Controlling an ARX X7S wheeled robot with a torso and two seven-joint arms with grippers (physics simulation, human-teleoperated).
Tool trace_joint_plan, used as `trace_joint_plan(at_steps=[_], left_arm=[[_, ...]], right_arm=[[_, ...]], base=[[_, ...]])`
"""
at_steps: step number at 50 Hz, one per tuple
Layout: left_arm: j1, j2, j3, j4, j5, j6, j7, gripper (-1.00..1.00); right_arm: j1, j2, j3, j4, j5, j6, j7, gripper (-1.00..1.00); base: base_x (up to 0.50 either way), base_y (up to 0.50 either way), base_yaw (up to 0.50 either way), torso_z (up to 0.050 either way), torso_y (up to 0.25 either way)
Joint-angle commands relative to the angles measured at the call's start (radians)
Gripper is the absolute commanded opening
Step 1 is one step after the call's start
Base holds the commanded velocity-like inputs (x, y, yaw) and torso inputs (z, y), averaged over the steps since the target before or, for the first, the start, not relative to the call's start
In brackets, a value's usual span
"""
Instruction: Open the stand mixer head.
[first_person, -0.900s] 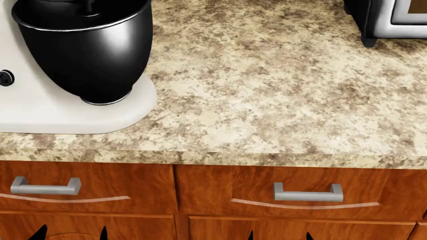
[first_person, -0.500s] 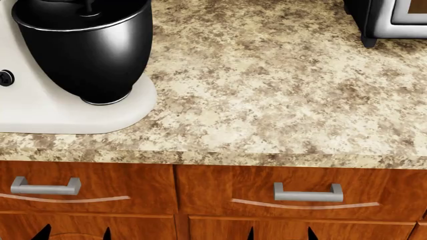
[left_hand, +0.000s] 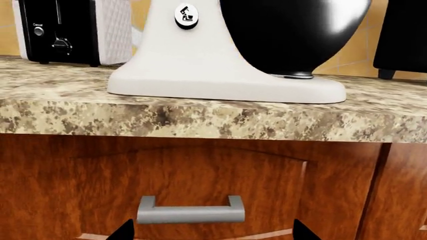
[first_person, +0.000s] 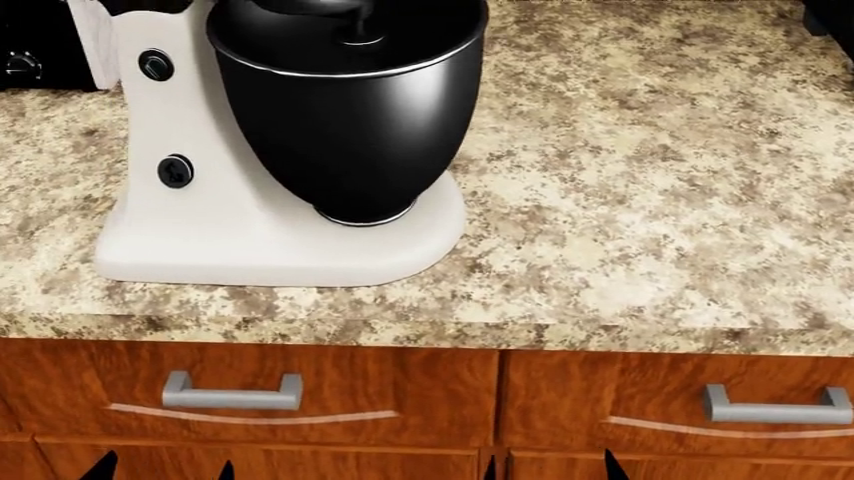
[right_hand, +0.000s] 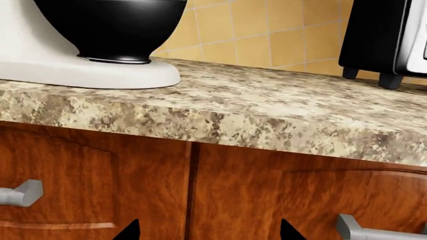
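The speckled granite countertop (first_person: 641, 200) spans the whole head view, above wooden drawer fronts (first_person: 334, 385) with grey bar handles (first_person: 231, 392). The cream-white stand mixer base (first_person: 254, 245) sits near the front edge toward the countertop's left end, with the glossy black mixing bowl (first_person: 350, 110) seated on it and two black knobs on its column (first_person: 158, 110). The stand mixer head shows its underside at the top of the head view, lowered over the bowl. A black-and-white toaster (left_hand: 73, 30) stands behind the mixer toward the back left corner, and a dark appliance (right_hand: 383, 37) sits toward the back right. The left gripper (left_hand: 210, 231) and right gripper (right_hand: 207, 231) hang below the front edge before the drawers, each with both dark fingertips spread apart and grasping nothing.
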Motion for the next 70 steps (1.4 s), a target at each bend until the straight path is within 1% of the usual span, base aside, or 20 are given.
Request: trace_joint_plan(at_steps=[1, 3, 4, 5, 13, 17, 18, 21, 27, 31, 37, 40, 43, 44, 46, 47, 55, 58, 61, 70], left_arm=[[0.002, -0.014, 0.015, 0.020, -0.017, -0.009, -0.017, 1.00], [-0.004, -0.010, 0.020, -0.041, -0.014, 0.043, -0.010, 1.00], [-0.005, -0.012, 0.021, -0.042, -0.015, 0.043, -0.011, 1.00], [0.001, -0.019, 0.020, 0.015, -0.022, -0.007, -0.021, 1.00], [-0.003, -0.028, 0.030, 0.015, -0.029, -0.010, -0.033, 1.00], [-0.010, -0.024, 0.035, -0.048, -0.031, 0.044, -0.027, 1.00], [-0.005, -0.031, 0.036, 0.004, -0.036, -0.001, -0.036, 1.00], [-0.002, -0.035, 0.038, 0.016, -0.039, -0.008, -0.042, 1.00], [-0.010, -0.032, 0.044, -0.047, -0.038, 0.049, -0.039, 1.00], [-0.012, -0.039, 0.046, -0.024, -0.050, 0.021, -0.046, 1.00], [-0.018, -0.037, 0.051, -0.065, -0.029, 0.062, -0.063, 1.00], [-0.016, -0.040, 0.056, -0.052, 0.008, 0.071, -0.092, 1.00], [-0.012, -0.056, 0.060, -0.010, 0.005, 0.014, -0.097, 1.00], [-0.004, -0.069, 0.069, 0.005, -0.052, 0.006, -0.041, 1.00], [-0.009, -0.063, 0.058, -0.014, -0.038, 0.018, -0.068, 1.00], [-0.010, -0.068, 0.057, 0.021, -0.060, -0.032, -0.068, 1.00], [-0.016, -0.072, 0.065, 0.010, -0.056, -0.037, -0.079, 1.00], [-0.019, -0.066, 0.067, -0.037, -0.058, 0.003, -0.071, 1.00], [-0.018, -0.075, 0.070, 0.009, -0.062, -0.042, -0.082, 1.00], [-0.017, -0.083, 0.074, 0.026, -0.079, -0.065, -0.086, 1.00]], right_arm=[[0.004, 0.017, -0.024, 0.007, -0.004, 0.001, 0.011, 1.00], [0.004, 0.018, -0.027, 0.009, -0.003, 0.001, 0.013, 1.00], [0.004, 0.018, -0.027, 0.010, 0.001, 0.001, 0.013, 1.00], [0.005, 0.021, -0.032, 0.011, -0.001, 0.002, 0.011, 1.00], [0.004, 0.028, -0.043, 0.012, 0.000, -0.002, 0.018, 1.00], [0.004, 0.032, -0.048, 0.012, 0.002, -0.001, 0.019, 1.00], [0.004, 0.031, -0.045, 0.010, 0.014, 0.000, 0.017, 1.00], [0.006, 0.034, -0.050, 0.013, 0.009, 0.000, 0.020, 1.00], [0.006, 0.040, -0.058, 0.013, 0.015, 0.001, 0.018, 1.00], [0.006, 0.043, -0.061, 0.013, 0.017, 0.001, 0.022, 1.00], [0.010, 0.043, -0.061, 0.027, 0.027, -0.015, 0.028, 1.00], [0.017, 0.040, -0.049, 0.037, 0.072, -0.013, 0.011, 1.00], [0.018, 0.040, -0.051, 0.041, 0.075, -0.014, 0.014, 1.00], [0.017, 0.042, -0.054, 0.042, 0.073, -0.015, 0.013, 1.00], [0.019, 0.043, -0.062, 0.049, 0.065, -0.017, 0.016, 1.00], [0.019, 0.044, -0.061, 0.048, 0.069, -0.016, 0.015, 1.00], [0.021, 0.050, -0.070, 0.047, 0.071, -0.010, 0.018, 1.00], [0.022, 0.051, -0.072, 0.048, 0.070, -0.009, 0.023, 1.00], [0.022, 0.054, -0.075, 0.044, 0.073, -0.004, 0.023, 1.00], [0.024, 0.060, -0.090, 0.047, 0.064, -0.001, 0.030, 1.00]], base=[[0.07, 0.50, 0.00, 0.000, 0.000], [0.07, 0.50, 0.00, 0.000, 0.000], [0.07, 0.50, 0.00, 0.000, 0.000], [0.07, 0.50, 0.00, 0.000, 0.000], [0.07, 0.50, 0.00, 0.000, 0.000], [0.07, 0.50, 0.00, 0.000, 0.000], [0.07, 0.50, 0.00, 0.000, 0.000], [0.07, 0.50, 0.00, 0.000, 0.000], [0.07, 0.50, 0.00, 0.000, 0.000], [0.07, 0.50, 0.00, 0.000, 0.000], [0.07, 0.50, 0.00, 0.000, 0.000], [0.00, 0.00, 0.00, 0.000, 0.000], [0.00, 0.00, 0.00, 0.000, 0.000], [0.00, 0.00, 0.00, 0.050, 0.004], [0.00, 0.00, 0.00, 0.050, 0.016], [0.00, 0.00, 0.00, 0.050, 0.020], [0.00, 0.00, 0.00, 0.050, 0.018], [0.00, 0.00, 0.00, 0.050, 0.018], [0.00, 0.00, 0.00, 0.050, 0.019], [0.00, 0.00, 0.00, 0.050, 0.019]])
